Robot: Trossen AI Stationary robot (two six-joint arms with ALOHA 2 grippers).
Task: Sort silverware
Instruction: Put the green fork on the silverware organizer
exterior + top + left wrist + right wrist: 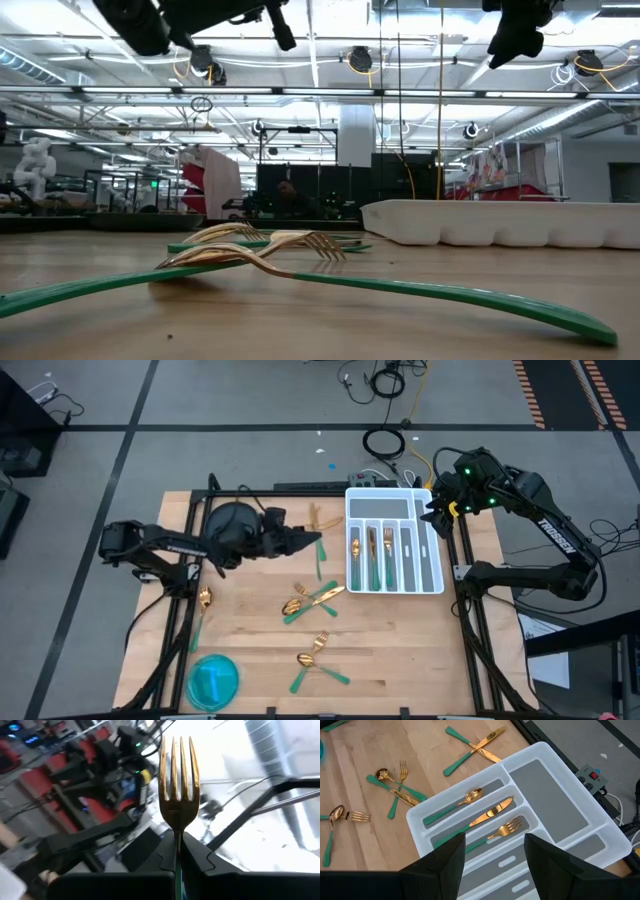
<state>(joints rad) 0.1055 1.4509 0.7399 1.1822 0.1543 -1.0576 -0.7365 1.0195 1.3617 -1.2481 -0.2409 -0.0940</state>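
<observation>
**Operator:** Left wrist view is showing the left gripper clamping a fork by its neck, jaws fully closed on it, gold tines pointing away from the wrist. Where is it hanging?

**Technician:** It is hanging above the table, just left of the white compartmented tray. The right gripper is waiting over the tray's near end with jaws standing partly open, holding nothing.

**Operator:** How should the drop be made?

**Technician:** Judging by the tray, a spoon, a knife and a fork are each occupying a slot. Align the handle lengthwise with the fork slot, lower it close, then release.

**Operator:** Handling concerns?

**Technician:** Polished gold heads and slim, smooth green handles are likely slipping easily. Loose silverware is lying crossed on the wood, so remaining picks are needing care.
</observation>
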